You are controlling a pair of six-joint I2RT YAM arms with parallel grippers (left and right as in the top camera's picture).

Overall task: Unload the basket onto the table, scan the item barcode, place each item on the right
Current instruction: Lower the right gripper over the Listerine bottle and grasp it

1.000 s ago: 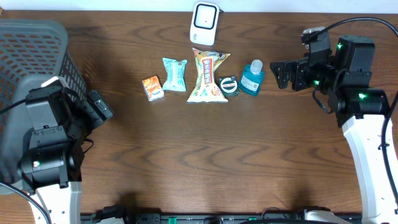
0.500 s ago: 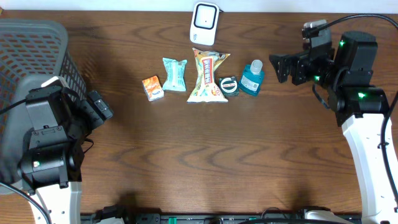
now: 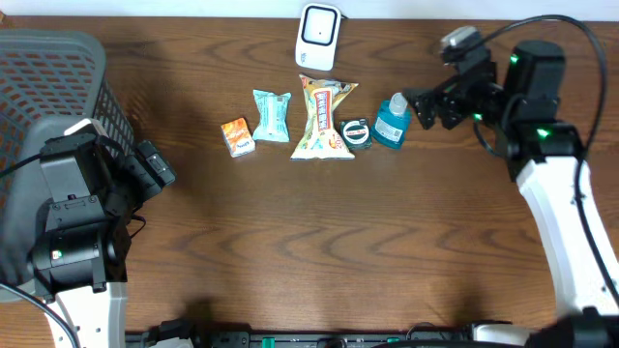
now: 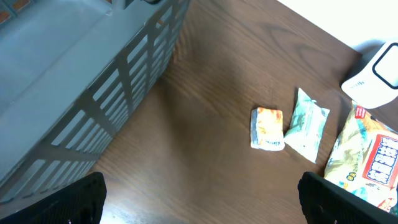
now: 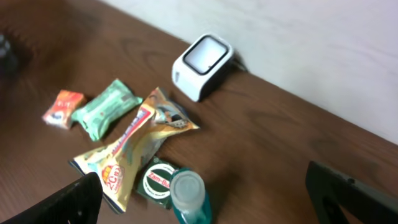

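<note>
Basket: grey, contents unclear.
Bottle: blue liquid inside.
Left hand: wide open, empty.
Right hand: wide open, empty.

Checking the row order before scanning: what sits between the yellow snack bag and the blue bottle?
A square green packet lies between the yellow snack bag and the blue bottle, seen in the overhead and right wrist views.

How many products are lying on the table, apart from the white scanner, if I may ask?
5, in a row below the white scanner: orange packet, teal packet, snack bag, square green packet, blue bottle. More may be hidden in the basket.
</note>
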